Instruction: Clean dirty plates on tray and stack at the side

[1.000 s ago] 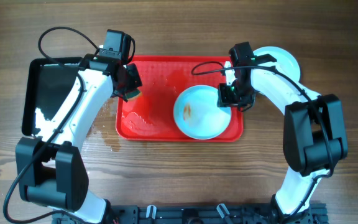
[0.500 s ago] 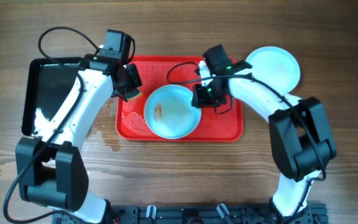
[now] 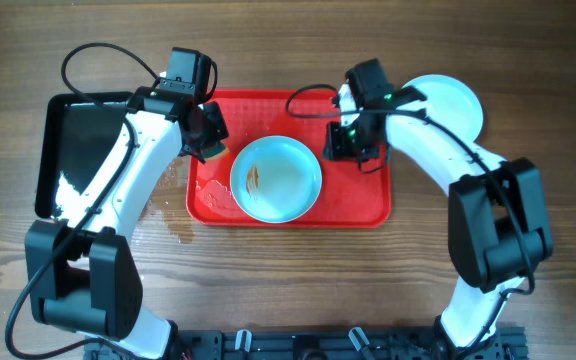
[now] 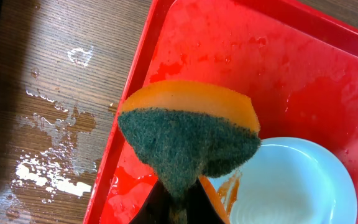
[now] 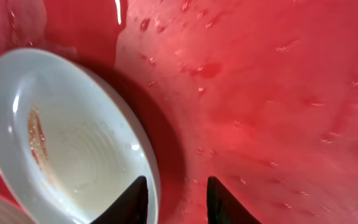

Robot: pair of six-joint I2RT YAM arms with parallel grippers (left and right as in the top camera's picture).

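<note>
One dirty plate [image 3: 276, 178], pale blue with a brown smear, lies in the middle of the red tray [image 3: 268, 115]. My left gripper [image 3: 208, 135] hovers over the tray's left edge, shut on an orange and green sponge [image 4: 191, 134]. The plate [image 4: 291, 186] shows just right of the sponge. My right gripper [image 3: 353, 145] is over the tray's right part, just right of the plate. Its jaws [image 5: 178, 202] stand open over bare wet tray [image 5: 260, 93], the left fingertip beside the plate's rim [image 5: 61, 143]. A clean-looking plate [image 3: 446, 105] rests on the table off the tray's right corner.
A glossy black tray [image 3: 78, 150] lies left of the red one. Water puddles [image 3: 173, 225] wet the wood near the red tray's left edge. The right arm crosses over part of the plate on the table.
The right gripper slid the plate leftward from the tray's right side to its middle, then drew back to the right, clear of the rim. The left arm and sponge stayed still.
</note>
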